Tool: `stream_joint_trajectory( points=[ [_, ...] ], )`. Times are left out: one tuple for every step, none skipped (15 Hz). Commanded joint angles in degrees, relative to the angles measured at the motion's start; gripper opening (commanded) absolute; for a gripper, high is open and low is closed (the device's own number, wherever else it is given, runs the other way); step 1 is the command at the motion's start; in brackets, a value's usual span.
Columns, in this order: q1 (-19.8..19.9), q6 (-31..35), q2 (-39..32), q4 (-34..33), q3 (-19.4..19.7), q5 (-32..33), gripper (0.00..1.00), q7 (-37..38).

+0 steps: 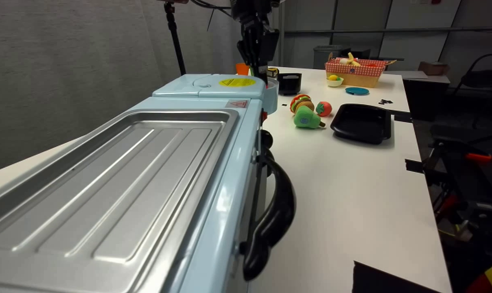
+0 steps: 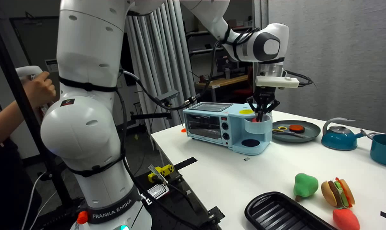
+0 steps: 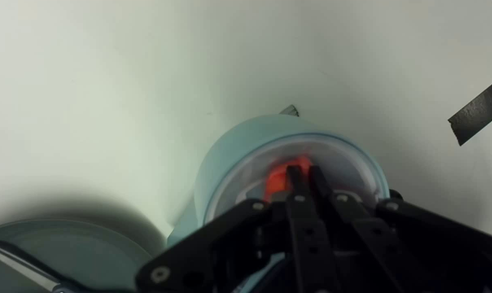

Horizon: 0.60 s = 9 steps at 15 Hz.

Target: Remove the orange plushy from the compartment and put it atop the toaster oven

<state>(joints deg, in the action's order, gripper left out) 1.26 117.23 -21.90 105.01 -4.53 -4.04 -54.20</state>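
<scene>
The orange plushy point(image 3: 278, 180) sits inside the round pale-blue compartment point(image 3: 237, 138) in the wrist view; a red-orange bit of it point(image 2: 254, 120) shows over the rim in an exterior view. Much of it is hidden by the fingers. My gripper point(image 3: 304, 167) points down into the compartment, its fingers close together with orange cloth between the tips. It also shows in an exterior view point(image 2: 260, 118). The compartment is at the end of the pale-blue toaster oven point(image 2: 205, 126), whose ribbed silver top point(image 1: 107, 179) and curved black handle point(image 1: 276, 215) show in an exterior view.
A dark pan point(image 2: 311, 135) with scissors stands beside the compartment. A blue kettle point(image 2: 341, 140) and pot point(image 2: 382, 151) are beyond. A green pear point(image 2: 305, 185), toy burger point(image 2: 338, 193), red toy point(image 2: 346, 218) and black tray point(image 2: 276, 210) lie nearer the table's edge.
</scene>
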Motion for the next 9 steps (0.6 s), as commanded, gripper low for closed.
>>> stream_joint_trajectory(
  points=[
    [-1.9, 0.2, 4.1, 1.3, -0.6, 4.1, 0.02, 3.4],
    [-2.2, 0.3, 4.6, 1.5, -0.6, 5.5, 0.02, 4.0],
    [-2.6, 0.3, 5.1, 1.7, -0.5, 7.1, 0.02, 4.6],
    [-2.9, 0.4, 5.5, 1.8, -0.5, 8.5, 0.02, 5.2],
    [-3.4, 0.6, 6.1, 1.9, -0.5, 10.2, 0.02, 5.7],
    [-3.9, 0.9, 6.7, 2.0, -0.4, 12.1, 0.02, 6.5],
    [-4.5, 1.2, 7.3, 2.1, -0.3, 14.2, 0.02, 7.4],
    [-5.1, 1.3, 7.8, 2.2, -0.1, 16.6, 0.02, 8.5],
    [-5.7, 1.5, 8.4, 2.4, 0.0, 19.6, 0.02, 9.7]
  ],
)
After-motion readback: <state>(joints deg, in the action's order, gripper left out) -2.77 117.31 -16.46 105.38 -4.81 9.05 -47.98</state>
